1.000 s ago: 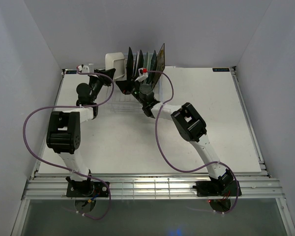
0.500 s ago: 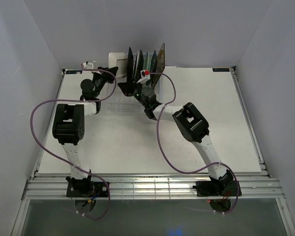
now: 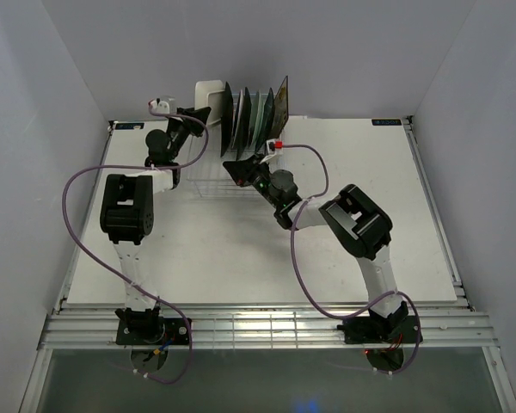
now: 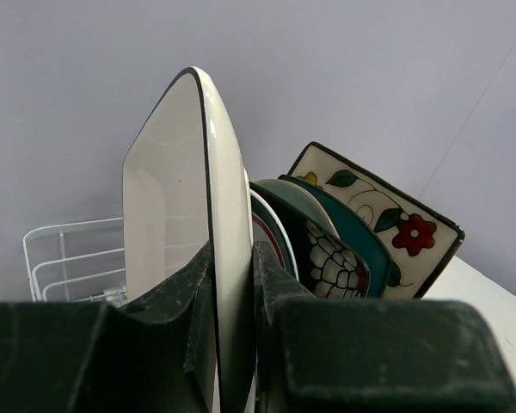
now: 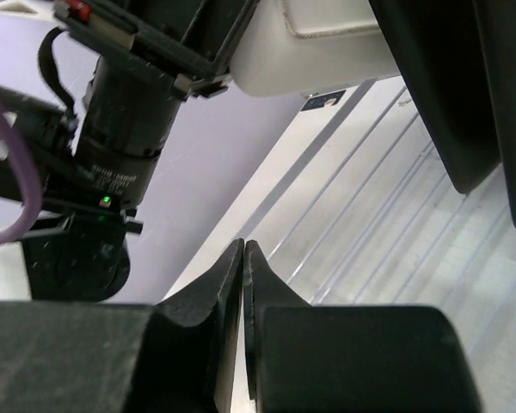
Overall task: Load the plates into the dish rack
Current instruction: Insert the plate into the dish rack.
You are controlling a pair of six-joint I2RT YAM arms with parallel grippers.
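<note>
The left hand (image 4: 232,267) pinches the white plate (image 4: 168,198) at one end of the dish rack (image 4: 64,258). The right hand (image 5: 242,258), beside it, is pressed together.

Seven plates (image 3: 256,116), one dish rack (image 3: 208,178), two robot arms (image 3: 125,215), two purple cables (image 3: 67,200)

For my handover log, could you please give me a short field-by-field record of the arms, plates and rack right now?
left hand: shut on white plate, held upright
right hand: shut, empty, by the dish rack
other plates: upright in a row beside the white plate
white plate seated in a slot: hidden, cannot tell
</note>
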